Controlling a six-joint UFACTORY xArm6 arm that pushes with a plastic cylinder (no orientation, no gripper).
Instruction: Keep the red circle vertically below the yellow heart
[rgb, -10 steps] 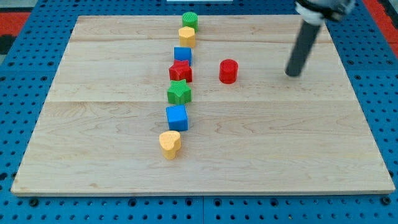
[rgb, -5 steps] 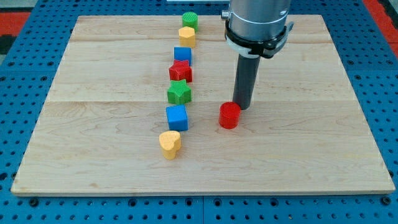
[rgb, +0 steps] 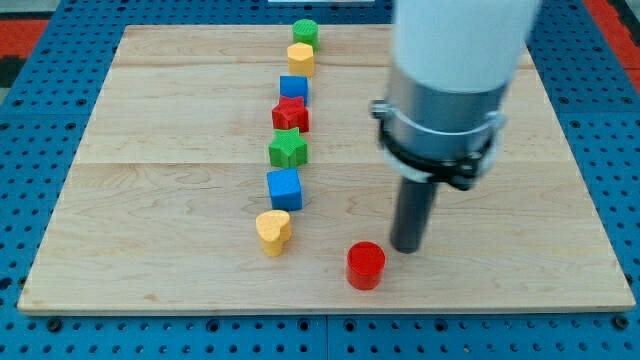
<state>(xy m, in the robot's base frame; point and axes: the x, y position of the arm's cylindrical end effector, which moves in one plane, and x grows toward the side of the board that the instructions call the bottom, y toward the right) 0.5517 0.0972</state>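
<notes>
1. Blue pegboard surrounds the pale wooden desk (rgb: 180, 270), which carries every block.
2. My tip (rgb: 405, 248), the lower end of the dark rod that serves as the tool, has nothing that could clench or let go (it is a plain rod); it stands on the desk just right of the red circle (rgb: 366, 266) and slightly farther back, close to touching it.
3. Near the desk's front edge, the red circle lies right of the yellow heart (rgb: 272, 231) and a little nearer than it, the two apart.
4. Behind the heart a file of blocks runs to the far edge: blue cube (rgb: 284, 188), green star (rgb: 288, 149), red star (rgb: 291, 115), a second blue block (rgb: 293, 88), yellow block (rgb: 300, 59), green block (rgb: 305, 32).
</notes>
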